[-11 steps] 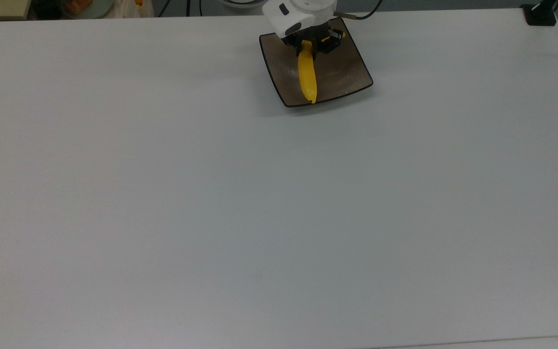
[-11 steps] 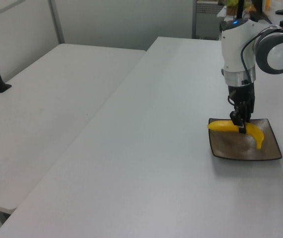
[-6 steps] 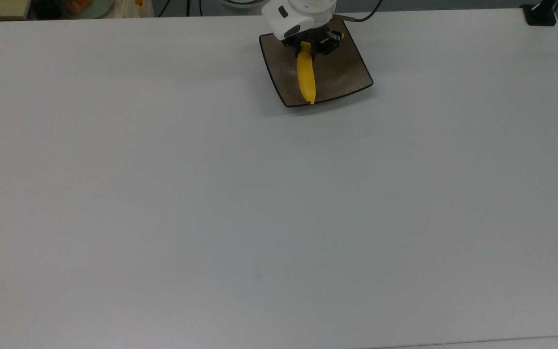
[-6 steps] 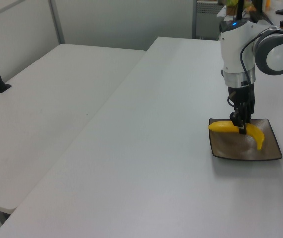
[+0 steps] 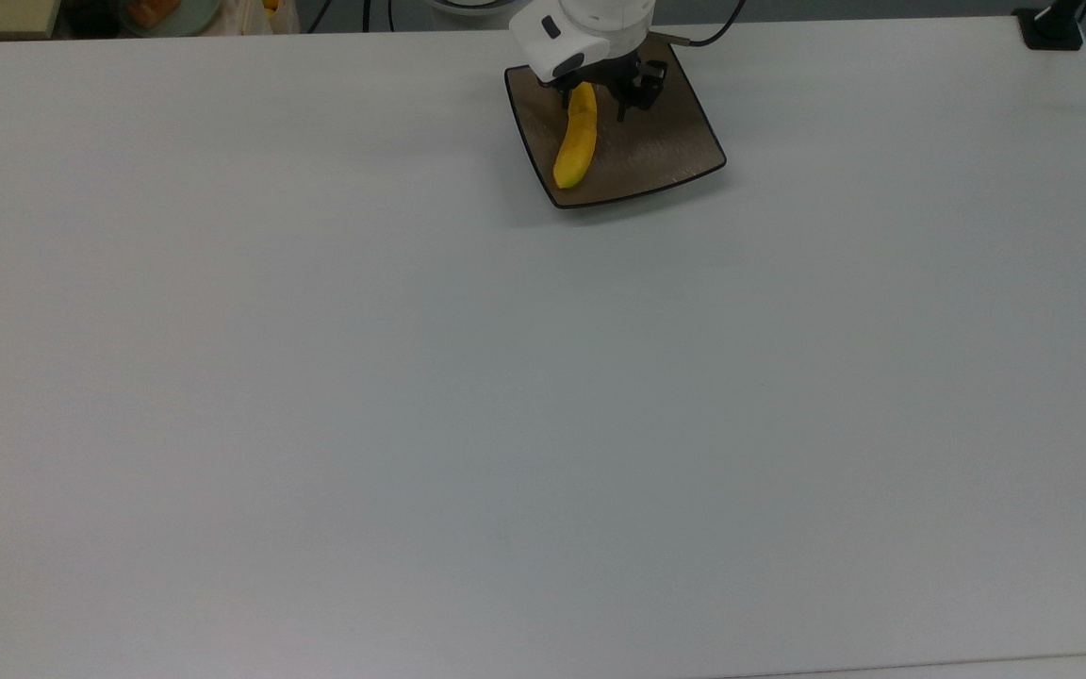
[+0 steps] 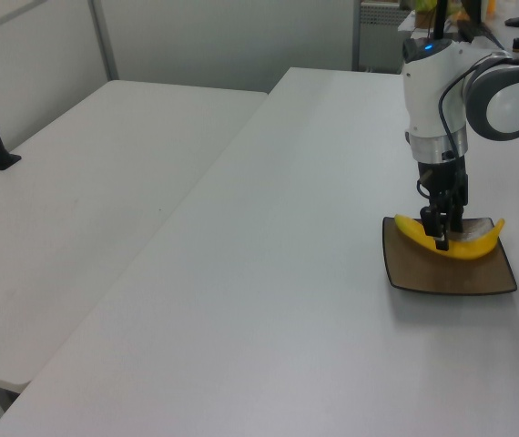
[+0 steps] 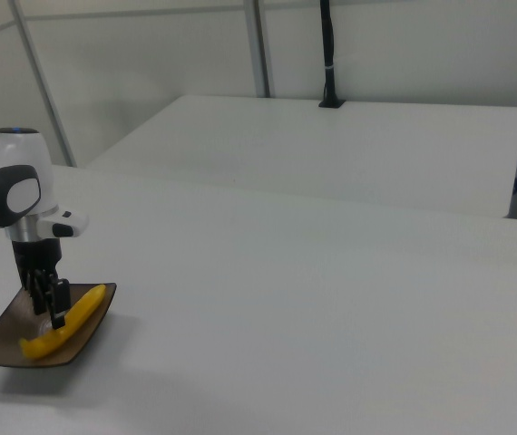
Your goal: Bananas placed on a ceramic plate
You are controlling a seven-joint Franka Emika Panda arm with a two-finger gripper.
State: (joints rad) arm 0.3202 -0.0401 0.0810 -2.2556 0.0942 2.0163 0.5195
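The banana lies on the ceramic plate (image 5: 666,141), toward its left edge in the top view; gripper (image 5: 611,94) jaws apart above; retreat should go straight up, clear of the fruit.

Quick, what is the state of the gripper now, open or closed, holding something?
Gripper: open, holding nothing; the bright yellow curved banana lies released on the square brown-grey ceramic plate.

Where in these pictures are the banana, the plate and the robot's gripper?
banana (image 5: 575,143): top view, middle of its yellow body.
square brown plate (image 5: 670,141): top view, bare surface right of the banana.
gripper (image 6: 439,235): left view, between the black fingertips.
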